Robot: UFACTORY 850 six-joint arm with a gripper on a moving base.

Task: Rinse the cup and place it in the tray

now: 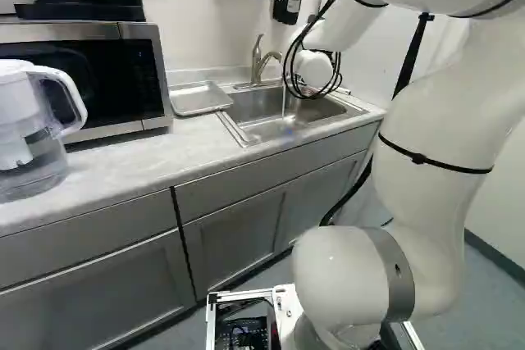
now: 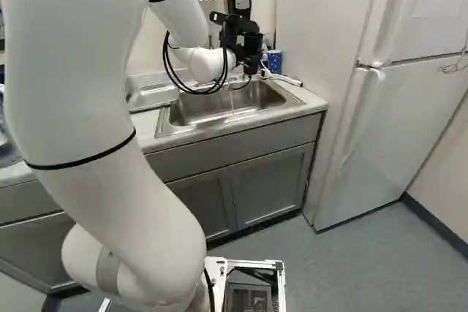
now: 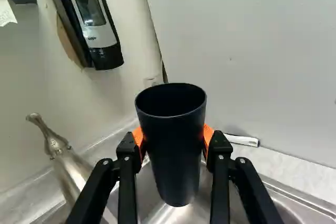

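While a thin stream [image 1: 285, 106] of what looks like running water falls into the sink, a white robot arm [image 1: 435, 120] reaches forward from its base, past the gray cabinets [image 1: 234, 231] and a clear-sided pitcher [image 1: 31, 149] on the worktop [image 1: 123, 171]. Over the steel sink [image 2: 174, 116], the black hand [image 3: 173, 140] is clenched around a dark cup [image 3: 172, 174], its orange pads [image 3: 138, 137] pressing from two sides, the cup upright with its mouth facing up. The faucet [image 3: 65, 166] stands to one side, and the cup appears clear of the stream. Rinsing seems to be the step in hand, though the dark interior does not show whether water has reached it. If the rinse is still to come, the next move calls for bringing the mouth under the flow, then tipping the cup to drain over the basin; if it is done, the cup should be emptied and carried across to the tray without knocking the faucet. That shallow metal tray [image 1: 199, 101] waits on the worktop beside the sink, near the microwave [image 1: 90, 79]. Farther back, a dispenser [image 3: 92, 22] hangs on the wall.
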